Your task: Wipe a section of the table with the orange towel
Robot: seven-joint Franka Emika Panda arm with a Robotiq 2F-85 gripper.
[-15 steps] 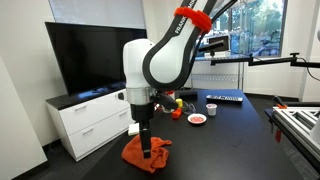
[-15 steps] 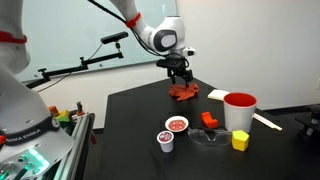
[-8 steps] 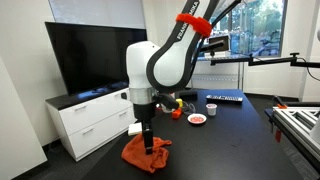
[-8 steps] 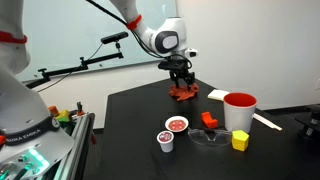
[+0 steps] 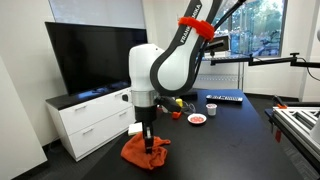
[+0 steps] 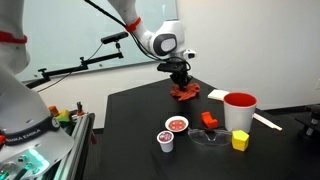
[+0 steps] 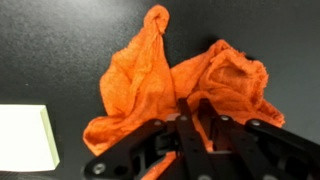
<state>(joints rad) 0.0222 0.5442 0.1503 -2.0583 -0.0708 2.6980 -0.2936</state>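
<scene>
The orange towel (image 5: 143, 154) lies crumpled on the black table (image 6: 130, 120) near its far corner, also showing as orange towel (image 6: 184, 93) under the arm. My gripper (image 5: 148, 146) points straight down into it. In the wrist view the gripper (image 7: 193, 103) has its two dark fingers drawn close together with a raised fold of the orange towel (image 7: 160, 75) pinched between them. The towel rests on the table and spreads out around the fingers.
A white sheet (image 7: 25, 138) lies on the table beside the towel. Nearer the front stand a red cup (image 6: 240, 110), a yellow block (image 6: 240, 141), a red block (image 6: 209, 120) and a small cup and a shallow dish. A white cabinet (image 5: 95, 120) with a TV stands past the table edge.
The jaws have closed from wide open onto a fold of the towel. The arm has stayed over the same spot.
</scene>
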